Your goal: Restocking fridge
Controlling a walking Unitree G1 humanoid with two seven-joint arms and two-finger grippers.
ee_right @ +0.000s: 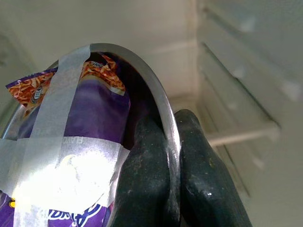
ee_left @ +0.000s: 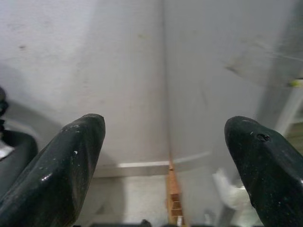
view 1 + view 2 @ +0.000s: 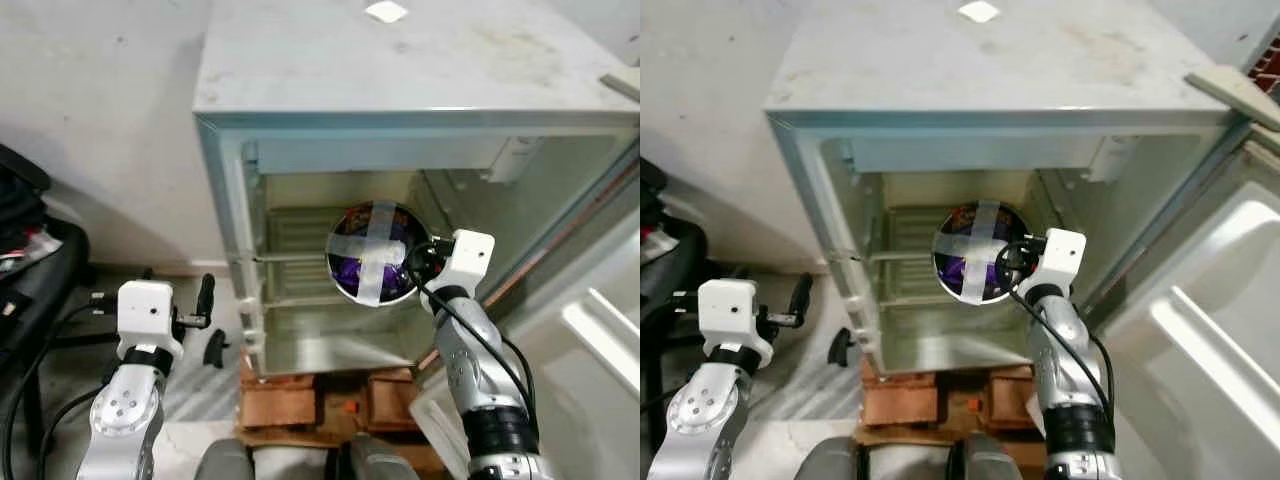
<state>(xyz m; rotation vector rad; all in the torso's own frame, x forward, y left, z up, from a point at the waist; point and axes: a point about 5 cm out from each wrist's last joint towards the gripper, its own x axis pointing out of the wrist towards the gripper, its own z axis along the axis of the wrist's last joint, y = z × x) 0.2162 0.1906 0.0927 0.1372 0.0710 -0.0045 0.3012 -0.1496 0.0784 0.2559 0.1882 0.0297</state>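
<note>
A small fridge (image 3: 400, 75) stands open before me, its cavity lit and its wire shelf (image 3: 290, 255) bare. My right gripper (image 3: 425, 262) is shut on the rim of a steel bowl (image 3: 375, 252), held inside the fridge opening above the shelf. The bowl holds a purple snack packet (image 1: 90, 118) and is sealed with crossed strips of grey tape (image 1: 61, 156). In the right wrist view both fingers (image 1: 151, 184) pinch the bowl's edge. My left gripper (image 3: 207, 300) hangs low to the left of the fridge, open, its fingers (image 2: 61, 161) spread wide with nothing between them.
The fridge door (image 3: 1200, 320) swings open at the right. The fridge rests on bricks (image 3: 290, 400). A black chair with things on it stands at the left. A white wall stands behind.
</note>
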